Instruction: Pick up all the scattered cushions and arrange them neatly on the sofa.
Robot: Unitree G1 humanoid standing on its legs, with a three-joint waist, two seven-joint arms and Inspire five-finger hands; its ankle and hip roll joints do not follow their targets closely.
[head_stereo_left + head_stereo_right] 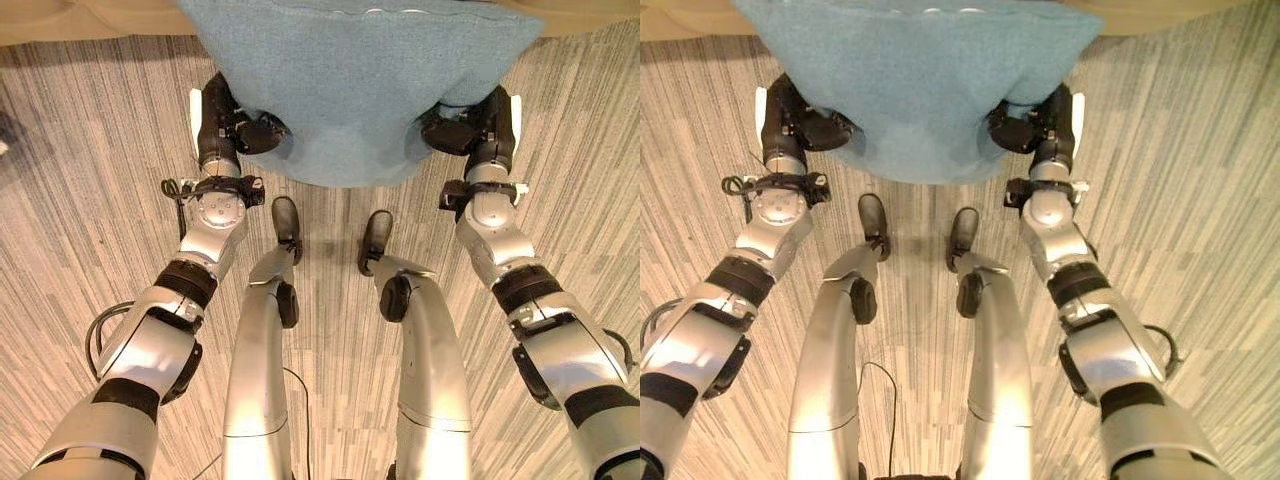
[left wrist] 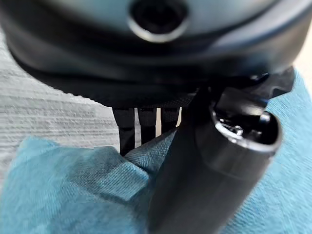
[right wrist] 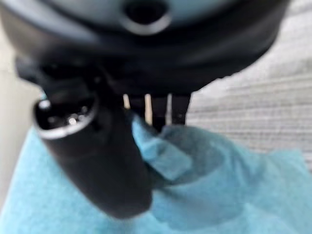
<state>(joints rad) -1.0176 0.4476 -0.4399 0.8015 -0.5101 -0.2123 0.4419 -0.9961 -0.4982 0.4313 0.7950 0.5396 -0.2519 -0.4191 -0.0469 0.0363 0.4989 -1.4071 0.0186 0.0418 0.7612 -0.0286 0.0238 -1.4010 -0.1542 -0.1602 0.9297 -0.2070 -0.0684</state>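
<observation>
A light blue cushion [image 1: 355,85] hangs in front of me above the carpet, held between both hands. My left hand [image 1: 245,130] grips its left lower corner, thumb [image 2: 195,185] on top and fingers [image 2: 141,126] under the fabric. My right hand [image 1: 462,128] pinches the right lower corner the same way, its thumb [image 3: 97,156] pressed onto the blue cloth [image 3: 219,190]. The cushion's far edge reaches over the beige sofa [image 1: 60,18] front at the top of the eye views.
Grey striped carpet [image 1: 90,230] spreads to both sides and under the cushion. The beige sofa edge [image 1: 1180,12] runs along the far side.
</observation>
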